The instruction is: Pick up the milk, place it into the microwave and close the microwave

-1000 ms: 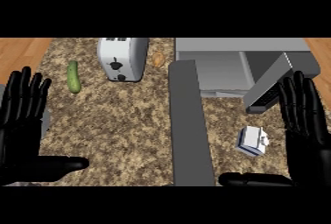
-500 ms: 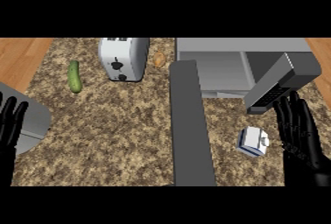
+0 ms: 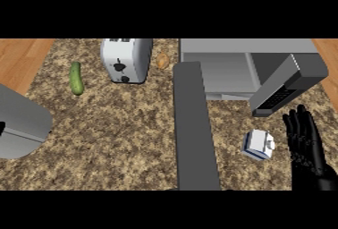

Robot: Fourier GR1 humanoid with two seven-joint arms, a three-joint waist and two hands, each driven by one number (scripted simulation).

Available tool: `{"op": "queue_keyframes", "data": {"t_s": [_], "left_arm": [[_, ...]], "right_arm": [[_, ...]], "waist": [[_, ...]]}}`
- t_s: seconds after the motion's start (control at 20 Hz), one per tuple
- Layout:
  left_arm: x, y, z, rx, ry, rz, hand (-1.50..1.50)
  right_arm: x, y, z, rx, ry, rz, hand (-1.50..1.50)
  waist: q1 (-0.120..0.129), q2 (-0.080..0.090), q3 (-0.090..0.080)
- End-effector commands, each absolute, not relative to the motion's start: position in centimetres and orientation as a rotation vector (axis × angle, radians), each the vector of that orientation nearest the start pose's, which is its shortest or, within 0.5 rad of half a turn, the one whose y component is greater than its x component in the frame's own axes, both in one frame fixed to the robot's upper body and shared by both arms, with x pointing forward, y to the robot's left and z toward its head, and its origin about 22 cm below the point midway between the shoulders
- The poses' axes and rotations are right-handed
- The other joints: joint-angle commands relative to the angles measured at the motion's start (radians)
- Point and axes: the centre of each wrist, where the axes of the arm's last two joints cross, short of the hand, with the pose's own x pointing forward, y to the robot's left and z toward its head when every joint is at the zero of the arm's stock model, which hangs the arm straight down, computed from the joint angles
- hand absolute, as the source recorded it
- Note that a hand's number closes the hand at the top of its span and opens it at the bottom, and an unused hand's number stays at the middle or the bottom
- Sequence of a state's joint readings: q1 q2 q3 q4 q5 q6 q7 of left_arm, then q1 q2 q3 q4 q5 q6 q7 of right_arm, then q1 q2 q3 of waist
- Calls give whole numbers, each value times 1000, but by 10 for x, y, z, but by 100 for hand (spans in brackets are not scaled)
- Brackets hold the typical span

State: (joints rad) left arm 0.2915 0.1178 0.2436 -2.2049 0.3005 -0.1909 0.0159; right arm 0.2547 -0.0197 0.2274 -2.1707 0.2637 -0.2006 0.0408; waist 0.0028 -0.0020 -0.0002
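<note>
The milk lies just left of the right hand (fingers straight, unclenched).

The flat stone counter is speckled brown, beige and black, flanked by orange-brown grained wood. On it are a slim green cucumber, a silver boxy toaster with black controls, and a small white-and-blue milk carton. The boxy metal microwave is plain grey, its door darker; the right hand is black.
</note>
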Motion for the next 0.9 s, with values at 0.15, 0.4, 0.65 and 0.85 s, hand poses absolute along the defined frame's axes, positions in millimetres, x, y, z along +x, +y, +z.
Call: {"op": "queue_keyframes", "data": {"t_s": [0.15,0.4,0.65,0.85], "left_arm": [[119,324,102,32,-1964,36,-150],[111,315,118,15,-1949,28,-150],[118,337,103,28,-1972,30,-150],[111,330,104,30,-1953,32,-150]], "right_arm": [[172,-223,53,-276,-1872,24,-150],[181,-238,21,-288,-1832,-54,-150],[177,-246,-5,-402,-1807,-90,-150],[195,-259,-28,-417,-1756,-85,-150]], "waist": [[3,1,0],[2,1,1],[0,1,0],[2,2,0]]}}
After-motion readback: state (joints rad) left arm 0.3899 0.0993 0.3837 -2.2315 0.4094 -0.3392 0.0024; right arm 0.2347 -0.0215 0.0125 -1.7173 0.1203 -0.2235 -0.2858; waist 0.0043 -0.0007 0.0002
